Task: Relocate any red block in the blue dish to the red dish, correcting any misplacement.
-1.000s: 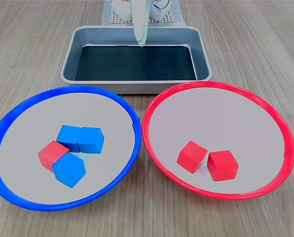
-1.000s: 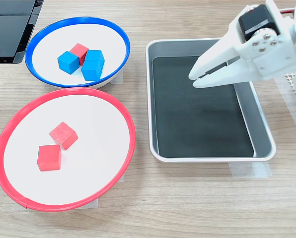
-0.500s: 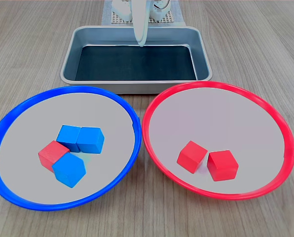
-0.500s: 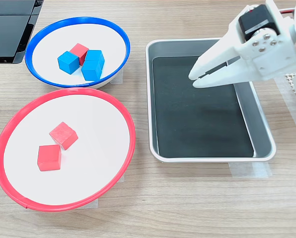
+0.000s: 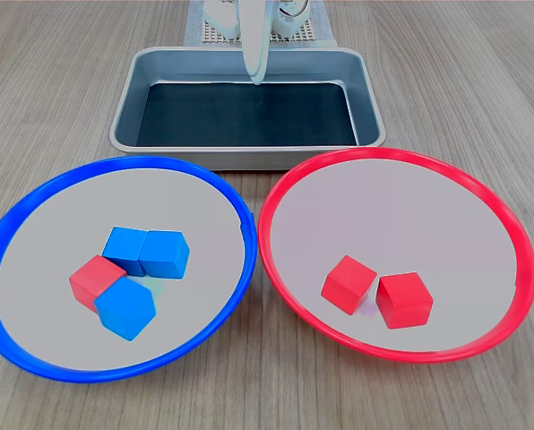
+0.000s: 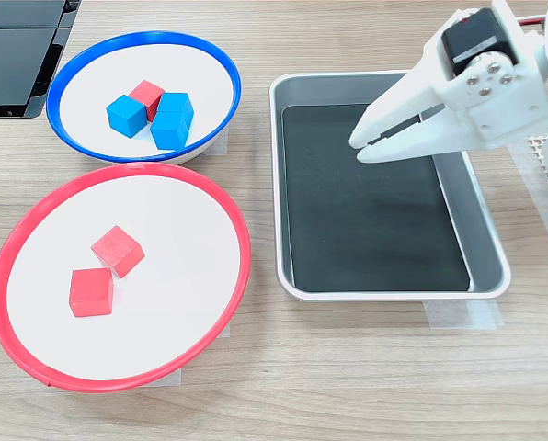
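Fingers nearly together, my gripper (image 6: 364, 147) hangs over the steel tray (image 6: 482, 287), holding nothing; in the second exterior view the two white jaws taper to a narrow slit with only a thin dark gap between them. Directly beneath my tips lies the tray's dark floor (bare, as far as both exterior views show). In the first exterior view my gripper (image 5: 257, 79) points straight down over the tray's far edge.

Beyond the tray, away from my tips, sit the two round dishes side by side on the wooden table (image 6: 348, 386). The red dish (image 6: 239, 241) is toward the second exterior view's lower left of my gripper, and it carries two red cubes (image 6: 118, 250) lying just beside each other. The blue dish (image 6: 233, 83) is further off to the second exterior view's left, level with my tips. Inside it the red block (image 6: 148, 95) sits in a tight cluster, touching the blue cubes (image 6: 172, 120) around it; in the first exterior view the red block (image 5: 95, 279) is at the cluster's left, well apart from my gripper.
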Controlling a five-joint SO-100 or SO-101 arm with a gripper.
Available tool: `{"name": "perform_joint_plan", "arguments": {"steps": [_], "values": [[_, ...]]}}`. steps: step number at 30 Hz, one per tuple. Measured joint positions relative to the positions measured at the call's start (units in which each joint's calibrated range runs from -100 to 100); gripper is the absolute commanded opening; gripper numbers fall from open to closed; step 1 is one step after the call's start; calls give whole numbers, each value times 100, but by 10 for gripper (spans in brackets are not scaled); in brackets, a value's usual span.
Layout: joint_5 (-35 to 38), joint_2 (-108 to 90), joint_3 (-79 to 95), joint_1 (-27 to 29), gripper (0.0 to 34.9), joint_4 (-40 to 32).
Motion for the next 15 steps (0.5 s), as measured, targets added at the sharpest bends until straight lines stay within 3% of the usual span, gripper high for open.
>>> {"name": "perform_joint_plan", "arguments": {"steps": [15], "values": [[0,0,0,0,4,-65]]}}
